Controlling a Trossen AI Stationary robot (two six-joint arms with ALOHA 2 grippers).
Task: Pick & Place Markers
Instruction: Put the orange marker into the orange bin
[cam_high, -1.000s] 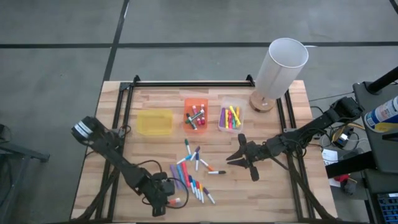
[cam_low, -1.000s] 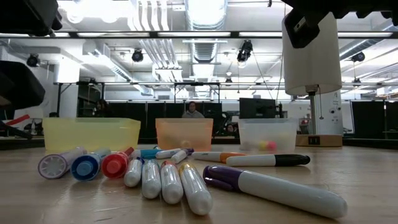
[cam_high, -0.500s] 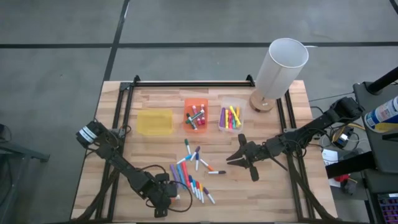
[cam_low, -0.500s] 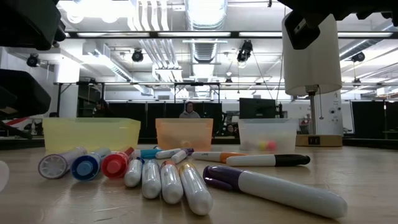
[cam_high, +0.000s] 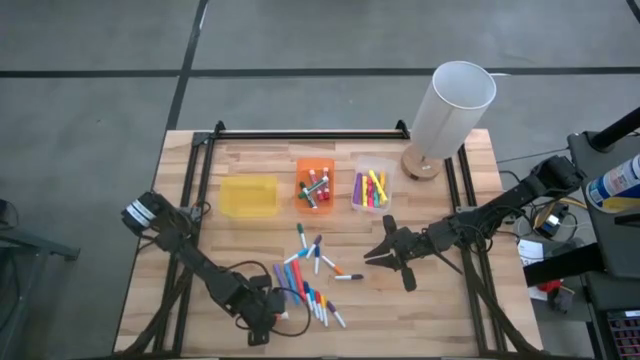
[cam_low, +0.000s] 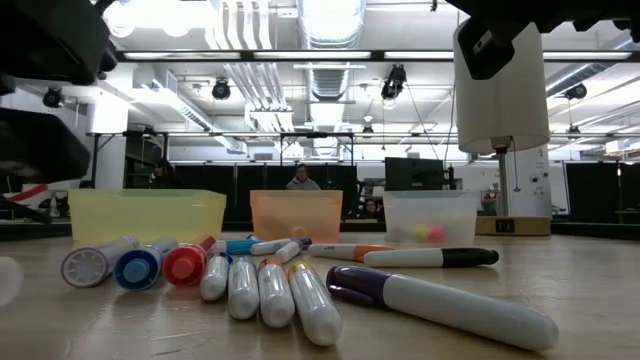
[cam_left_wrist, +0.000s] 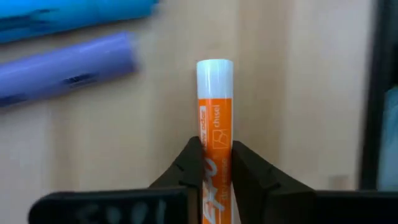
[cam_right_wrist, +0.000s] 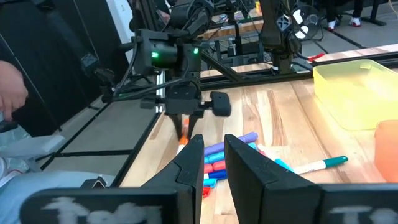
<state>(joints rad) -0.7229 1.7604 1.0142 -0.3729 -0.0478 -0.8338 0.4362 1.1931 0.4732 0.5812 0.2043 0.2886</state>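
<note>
At the near left corner of the tabletop (cam_high: 440, 300), the left hand (cam_left_wrist: 214, 163) has its two fingers pinched on the barrel of an orange marker (cam_left_wrist: 214, 118), which moves along with the hand, its white cap end pointing away from the wrist. Seen from above, that hand (cam_high: 268, 316) sits just left of the loose pile of markers (cam_high: 305, 285) spread across the middle near part of the tabletop.

My judgement: the grip looks centred across the barrel but close to one end, so the marker may swing when raised. A straight, slow lift would keep it from twisting out, and from nudging the purple marker (cam_left_wrist: 65, 68) and blue marker (cam_left_wrist: 74, 15) lying close by.

Farther back stand three small bins: a yellow bin (cam_high: 248, 197), an orange bin (cam_high: 314, 170) and a clear bin (cam_high: 371, 186), the last two already holding markers. The orange one seems the likely home.

The right hand (cam_high: 384, 251) waits near the middle right, fingers narrow, holding nothing.
</note>
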